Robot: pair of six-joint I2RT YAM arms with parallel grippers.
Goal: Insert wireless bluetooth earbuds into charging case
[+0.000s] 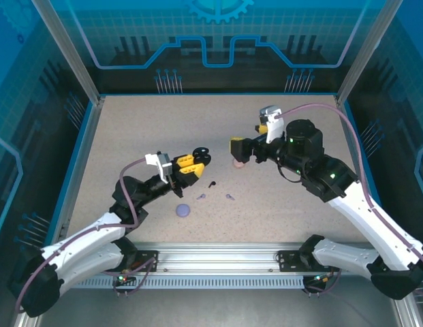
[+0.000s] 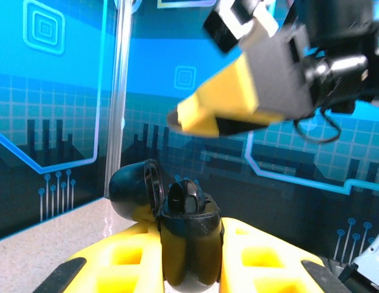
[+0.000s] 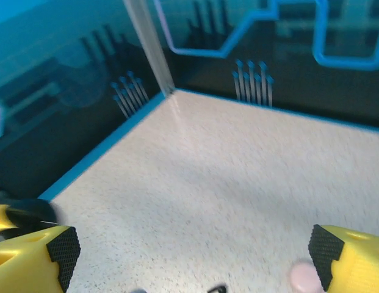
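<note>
Black charging case (image 2: 188, 244), lid open, is clamped in your left gripper (image 1: 195, 161) at frame centre; bring your wide-open, empty right gripper (image 3: 194, 251) to the black earbud (image 1: 212, 183) just below, pinching squarely

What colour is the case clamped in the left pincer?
Black case, best seen in the left wrist view.

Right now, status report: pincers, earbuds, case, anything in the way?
Left pincer shut on open black case. Right pincer open, near pink case. One black earbud, two lavender earbuds loose on table. No obstruction seen.
</note>
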